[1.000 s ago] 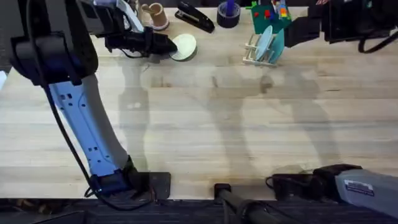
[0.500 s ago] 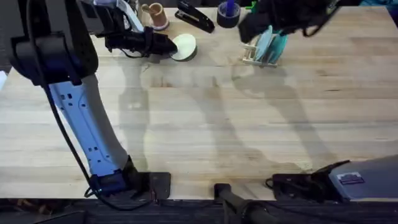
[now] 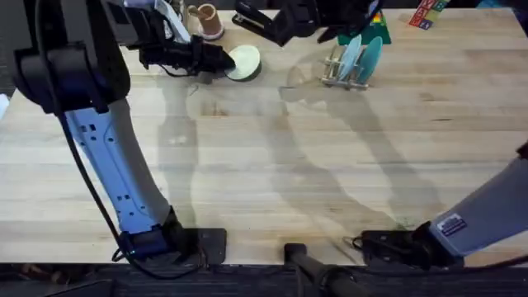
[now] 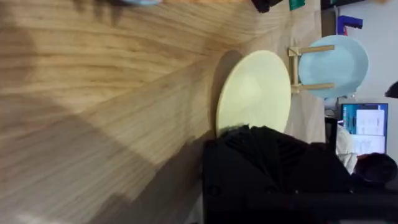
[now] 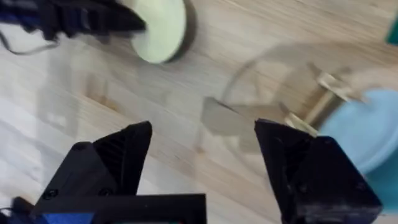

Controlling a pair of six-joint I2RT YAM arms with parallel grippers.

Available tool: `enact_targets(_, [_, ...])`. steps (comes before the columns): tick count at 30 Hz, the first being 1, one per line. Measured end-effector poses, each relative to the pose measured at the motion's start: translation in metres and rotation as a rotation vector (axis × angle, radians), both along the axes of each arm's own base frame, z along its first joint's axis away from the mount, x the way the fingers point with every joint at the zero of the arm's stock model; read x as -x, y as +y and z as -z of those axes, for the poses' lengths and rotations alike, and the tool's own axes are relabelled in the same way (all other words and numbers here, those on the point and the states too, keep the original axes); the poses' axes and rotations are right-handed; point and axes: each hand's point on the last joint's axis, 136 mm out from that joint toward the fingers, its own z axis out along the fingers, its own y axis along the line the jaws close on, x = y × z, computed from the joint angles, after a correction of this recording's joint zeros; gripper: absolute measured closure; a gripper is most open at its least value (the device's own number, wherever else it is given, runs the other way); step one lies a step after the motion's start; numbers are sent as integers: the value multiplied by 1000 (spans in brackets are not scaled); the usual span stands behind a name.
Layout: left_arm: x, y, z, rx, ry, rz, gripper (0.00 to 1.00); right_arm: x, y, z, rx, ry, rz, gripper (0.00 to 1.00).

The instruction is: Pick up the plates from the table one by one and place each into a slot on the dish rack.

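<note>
A cream-yellow plate (image 3: pixel 246 61) lies at the back left of the table (image 3: pixel 272 157), one edge caught in my left gripper (image 3: pixel 219 59), which is shut on it. The left wrist view has the same plate (image 4: pixel 255 92) just beyond the black fingers (image 4: pixel 267 162). The dish rack (image 3: pixel 340 76) stands at the back centre-right with a light blue plate (image 3: pixel 351 54) and a teal plate (image 3: pixel 372 53) upright in its slots. My right gripper (image 5: pixel 205 155) hangs open and empty above the table between the cream plate (image 5: pixel 160 28) and the rack (image 5: pixel 323 99). From overhead it shows as a dark shape (image 3: pixel 289 21).
A brown cup (image 3: pixel 205 20) stands behind the cream plate. A black stapler (image 3: pixel 250 16) lies beside it, partly under the right arm. Coloured blocks (image 3: pixel 426 14) sit at the back right. Bare planks stretch across the middle and front of the table.
The right arm has swung left from the far back right, over the rack, to above the back middle. The left arm and the cream plate have stayed put.
</note>
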Motion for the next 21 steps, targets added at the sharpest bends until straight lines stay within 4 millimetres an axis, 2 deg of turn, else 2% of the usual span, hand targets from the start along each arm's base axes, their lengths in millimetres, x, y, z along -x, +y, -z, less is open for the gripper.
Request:
enact_targets(9, [0,0,0,0,0,0,963,-22,33,15,-158,15,-17,10])
enact_targets(21, [0,0,0,0,0,0,963,-51,71,59,-278,54,26,10])
